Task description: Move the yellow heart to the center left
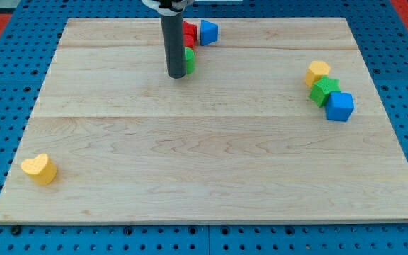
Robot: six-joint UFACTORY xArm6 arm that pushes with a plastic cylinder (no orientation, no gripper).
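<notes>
The yellow heart (39, 168) lies near the bottom left corner of the wooden board (204, 142). My tip (176, 74) is at the board's upper middle, far to the upper right of the heart. It stands right beside a green block (189, 61), which the rod partly hides. A red block (189, 32) sits just behind the rod, also partly hidden.
A blue block (208, 32) sits at the top, right of the red one. At the view's right, a yellow block (317, 72), a green block (324, 91) and a blue cube (339, 106) lie in a diagonal row, touching.
</notes>
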